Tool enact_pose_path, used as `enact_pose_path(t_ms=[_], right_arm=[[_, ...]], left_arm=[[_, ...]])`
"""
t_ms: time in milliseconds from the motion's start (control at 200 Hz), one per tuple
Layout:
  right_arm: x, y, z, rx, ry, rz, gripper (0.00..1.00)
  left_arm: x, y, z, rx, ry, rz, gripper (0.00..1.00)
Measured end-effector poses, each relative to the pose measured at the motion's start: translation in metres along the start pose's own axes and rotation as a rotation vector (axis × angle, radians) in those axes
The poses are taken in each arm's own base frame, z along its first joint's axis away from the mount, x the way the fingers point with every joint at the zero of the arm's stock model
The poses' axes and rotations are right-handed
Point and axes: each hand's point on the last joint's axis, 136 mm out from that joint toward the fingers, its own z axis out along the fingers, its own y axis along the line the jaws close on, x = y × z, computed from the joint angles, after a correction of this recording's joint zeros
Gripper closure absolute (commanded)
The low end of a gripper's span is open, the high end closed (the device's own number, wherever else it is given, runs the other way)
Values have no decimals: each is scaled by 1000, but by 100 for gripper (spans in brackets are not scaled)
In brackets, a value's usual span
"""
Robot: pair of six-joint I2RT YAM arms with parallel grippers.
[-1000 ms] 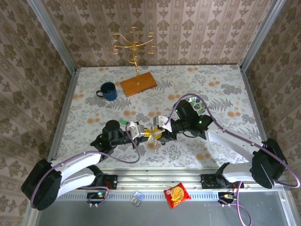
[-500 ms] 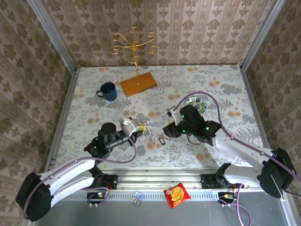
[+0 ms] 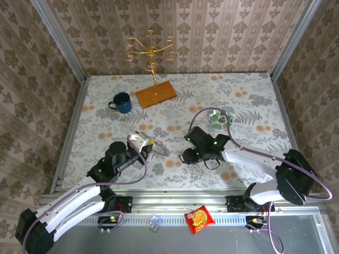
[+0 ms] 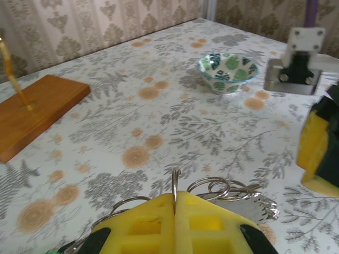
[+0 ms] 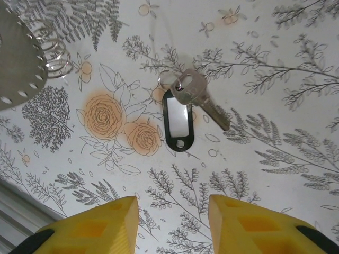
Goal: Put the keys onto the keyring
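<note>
From the top, my left claw [image 3: 151, 144] sits in the middle left of the frame. Its arm lies low over the table [image 3: 254, 95] and points right. My right claw [image 3: 185, 155] is near the middle. Its arm bends round from the lower right and points left. The two claws are near each other but not touching. If I bring them together too fast, I think they could bump.

From my left wrist, my left claw is squeezed shut on a thin ring [image 4: 175, 182]. The ring sticks up between the yellow pads at the bottom middle of the frame. Some other rings [image 4: 217, 186] hang just to its right. The wire is very thin, so it could twist or slip out if the key pushes hard on it. The bowl [image 4: 228, 71] is in the upper right, well away.

From my right wrist, my right claw is partly open and holds nothing. It points down at the table. The key [image 5: 200, 98] lies flat in the upper middle of the frame and touches a black tag [image 5: 178, 120]. The key is flat and thin, so my pads might slide over it. I might also grab the tag by mistake, and then the key would just dangle.
</note>
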Motion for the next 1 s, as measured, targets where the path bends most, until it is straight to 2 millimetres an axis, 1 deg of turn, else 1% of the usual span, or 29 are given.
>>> enact_pose_path(t_ms=[115, 220, 335, 440, 540, 690, 770, 880, 1000], right_arm=[[0, 5, 12, 32, 47, 5, 57], [0, 9, 23, 61, 82, 7, 56], [-2, 8, 32, 101, 105, 10, 55], [-8, 6, 37, 143, 111, 21, 54], [-18, 6, 42, 176, 101, 29, 54], [-32, 7, 51, 215, 93, 26, 55], [-38, 9, 57, 225, 95, 19, 57], [-42, 10, 63, 230, 107, -34, 60], [-44, 9, 65, 211, 132, -123, 60]], left_arm=[[3, 12, -7, -70, 13, -12, 100], [11, 20, -10, -121, 43, -16, 100], [17, 27, -11, -158, 74, -19, 100], [20, 29, -12, -176, 87, -19, 100], [21, 31, -15, -188, 93, -25, 100], [18, 34, -20, -207, 77, -32, 100], [15, 35, -21, -211, 67, -33, 100], [17, 35, -23, -211, 75, -33, 100], [18, 35, -24, -210, 90, -32, 100]])
